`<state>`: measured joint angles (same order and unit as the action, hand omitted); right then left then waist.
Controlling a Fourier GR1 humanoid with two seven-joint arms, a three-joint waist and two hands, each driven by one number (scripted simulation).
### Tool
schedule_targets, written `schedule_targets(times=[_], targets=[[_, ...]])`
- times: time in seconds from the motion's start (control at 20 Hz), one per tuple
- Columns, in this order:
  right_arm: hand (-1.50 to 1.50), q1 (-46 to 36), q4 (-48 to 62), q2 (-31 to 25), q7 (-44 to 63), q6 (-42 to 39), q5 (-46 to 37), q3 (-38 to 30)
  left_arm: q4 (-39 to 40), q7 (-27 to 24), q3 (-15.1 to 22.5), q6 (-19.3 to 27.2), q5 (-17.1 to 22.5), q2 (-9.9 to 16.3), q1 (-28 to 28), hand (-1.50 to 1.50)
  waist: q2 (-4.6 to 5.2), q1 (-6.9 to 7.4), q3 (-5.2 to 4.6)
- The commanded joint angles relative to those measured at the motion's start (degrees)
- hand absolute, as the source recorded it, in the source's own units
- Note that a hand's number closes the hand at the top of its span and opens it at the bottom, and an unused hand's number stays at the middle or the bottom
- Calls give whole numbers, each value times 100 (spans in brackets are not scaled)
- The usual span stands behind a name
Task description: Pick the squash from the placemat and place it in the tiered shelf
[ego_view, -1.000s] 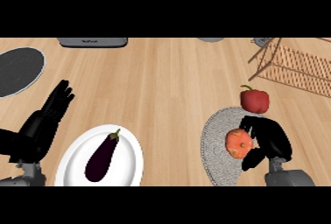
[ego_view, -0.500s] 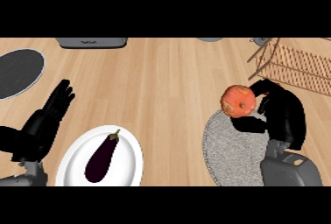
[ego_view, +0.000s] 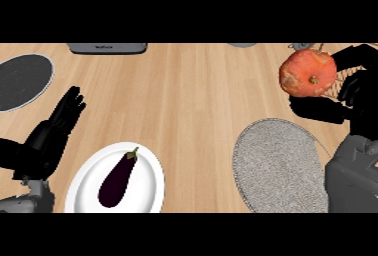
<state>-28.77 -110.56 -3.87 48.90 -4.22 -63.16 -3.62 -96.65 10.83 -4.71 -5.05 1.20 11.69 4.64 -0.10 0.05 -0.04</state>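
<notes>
Right hand (ego_view: 347,85) lifted squash (ego_view: 307,73) higher, off placemat (ego_view: 277,165).

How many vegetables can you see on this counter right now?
2. An orange squash is held up in the right hand at the upper right, and a dark eggplant lies on the white plate at the lower left. The arm may hide others.

One squash (ego_view: 308,73), one eggplant (ego_view: 119,177), one white plate (ego_view: 85,190), two grey placemats (ego_view: 279,165) and two hands (ego_view: 52,134) (ego_view: 347,95) are seen.
</notes>
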Motion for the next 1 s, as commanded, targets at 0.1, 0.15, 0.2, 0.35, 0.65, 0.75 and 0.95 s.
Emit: schedule_targets(times=[0.1, 0.15, 0.2, 0.35, 0.65, 0.75, 0.95], targets=[[150, -892, 283, -589, 163, -364, 598, -876, -27, 26, -153, -202, 103, 114, -62, 0, 6, 10, 3], [150, -998, 680, -422, 144, 55, 351, -615, -98, -35, -29, -111, -59, -18, -223, 0, 10, 29, 3], [150, -1043, 878, -753, -95, -66, 667, -1017, 33, -27, -84, -100, 20, -36, 7, 0, 13, 17, 3], [150, -1732, 1696, -902, -197, 296, 788, -1271, -176, -7, -81, -147, 40, -29, -202, 0, 20, 58, 3], [150, -2096, 1881, -628, -864, 1332, 2033, -2160, -75, -84, 93, -104, -65, -180, -122, 0, 47, 111, 17], [150, -2277, 1491, -161, -848, 1883, 2711, -2588, -222, 188, -4, -122, 45, -87, -51, 0, 16, 146, 41], [150, -2623, 2395, -555, -1595, 1992, 3536, -2978, 126, -145, -70, -146, -25, -85, -56, 0, 46, 91, 9]])
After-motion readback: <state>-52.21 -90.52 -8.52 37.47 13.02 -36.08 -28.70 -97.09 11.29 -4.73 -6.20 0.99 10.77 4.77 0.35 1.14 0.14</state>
